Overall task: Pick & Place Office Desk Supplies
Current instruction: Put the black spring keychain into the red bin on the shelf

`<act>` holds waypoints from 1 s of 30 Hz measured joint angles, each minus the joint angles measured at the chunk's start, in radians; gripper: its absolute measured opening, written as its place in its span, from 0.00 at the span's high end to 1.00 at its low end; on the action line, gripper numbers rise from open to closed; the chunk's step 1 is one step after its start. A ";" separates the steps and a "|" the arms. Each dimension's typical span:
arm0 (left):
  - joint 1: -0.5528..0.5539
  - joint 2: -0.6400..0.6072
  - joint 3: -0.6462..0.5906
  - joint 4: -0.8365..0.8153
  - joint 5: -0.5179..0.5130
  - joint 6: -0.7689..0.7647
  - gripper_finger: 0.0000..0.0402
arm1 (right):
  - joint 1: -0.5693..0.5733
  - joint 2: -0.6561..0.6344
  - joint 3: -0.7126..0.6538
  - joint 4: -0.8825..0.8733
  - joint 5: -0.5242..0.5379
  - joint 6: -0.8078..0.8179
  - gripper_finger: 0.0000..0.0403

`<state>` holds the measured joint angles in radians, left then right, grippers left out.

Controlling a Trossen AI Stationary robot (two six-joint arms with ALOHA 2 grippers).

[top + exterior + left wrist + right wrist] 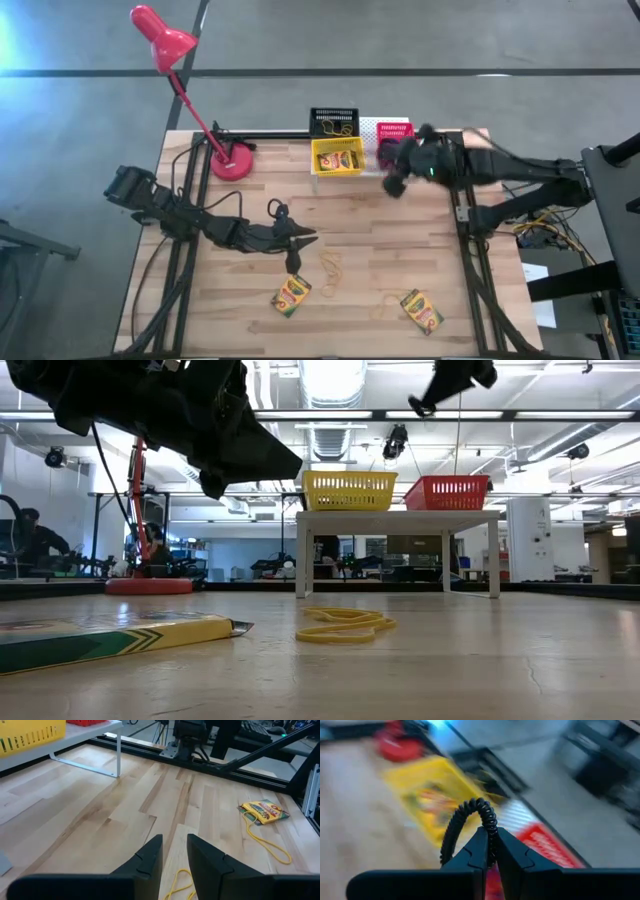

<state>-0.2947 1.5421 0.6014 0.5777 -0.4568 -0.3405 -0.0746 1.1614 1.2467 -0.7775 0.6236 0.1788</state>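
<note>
Wood tabletop's cluttered, and the right gripper (490, 851) pinching that black ring (468, 826) by its edge could easily fling it past the pink-red basket (394, 131).

The table (380, 240) is pale butcher-block wood, its strips smooth with a slight sheen. The yellow basket (337, 157) and pink-red basket (447, 492) look like slotted plastic. The riser (395, 517) under them looks like white painted metal. The desk lamp (165, 40) is glossy red. The crayon boxes (291, 295) are printed cardboard. The black ring (470, 820) is ribbed and coiled, slightly shiny.
</note>
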 joint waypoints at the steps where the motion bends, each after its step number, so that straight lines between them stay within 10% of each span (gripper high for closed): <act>1: 0.000 0.000 0.000 -0.001 0.000 0.000 0.77 | -0.051 0.002 0.018 -0.031 -0.024 -0.019 0.94; 15: 0.000 0.000 0.000 -0.007 0.000 0.000 0.77 | -0.452 0.033 -0.034 -0.058 -0.393 -0.171 0.94; 30: 0.000 0.000 0.000 -0.006 0.000 0.000 0.77 | -0.529 0.139 -0.041 -0.183 -0.424 -0.157 0.87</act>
<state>-0.2947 1.5421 0.6010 0.5712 -0.4568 -0.3408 -0.6037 1.3005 1.2055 -0.9601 0.1993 0.0220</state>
